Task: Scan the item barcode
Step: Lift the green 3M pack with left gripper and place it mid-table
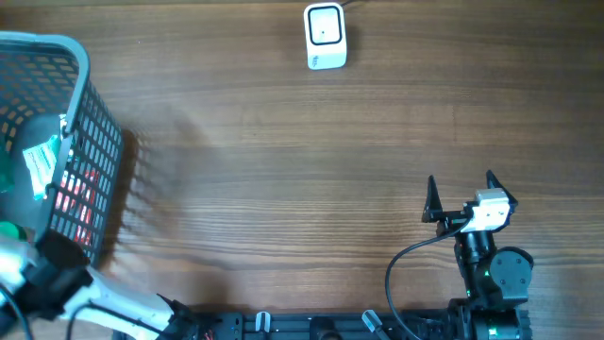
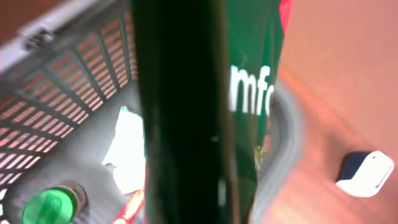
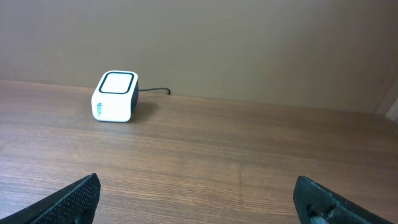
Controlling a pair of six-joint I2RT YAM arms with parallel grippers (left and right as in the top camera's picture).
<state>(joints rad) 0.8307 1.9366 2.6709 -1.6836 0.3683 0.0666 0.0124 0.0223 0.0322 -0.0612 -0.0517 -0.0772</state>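
Note:
A dark green packet [image 2: 186,112] with white lettering fills the middle of the left wrist view, right at the jaws and over the grey mesh basket [image 2: 62,81]. It hides my left fingers, and the gripper is shut on it. From overhead, my left arm [image 1: 47,274] is raised high above the basket [image 1: 90,161] at the table's left edge. The white barcode scanner [image 1: 326,36] stands at the far middle of the table, also seen as the scanner [image 2: 367,174] and the scanner [image 3: 115,96]. My right gripper [image 1: 462,194] rests near the front right, open and holding nothing, its jaws [image 3: 199,199] wide apart.
In the basket lie a green-capped bottle [image 2: 53,202], a white packet [image 2: 127,146] and a red item [image 2: 130,208]. A cable runs back from the scanner. Bare wooden tabletop [image 1: 283,170] stretches between basket, scanner and right arm.

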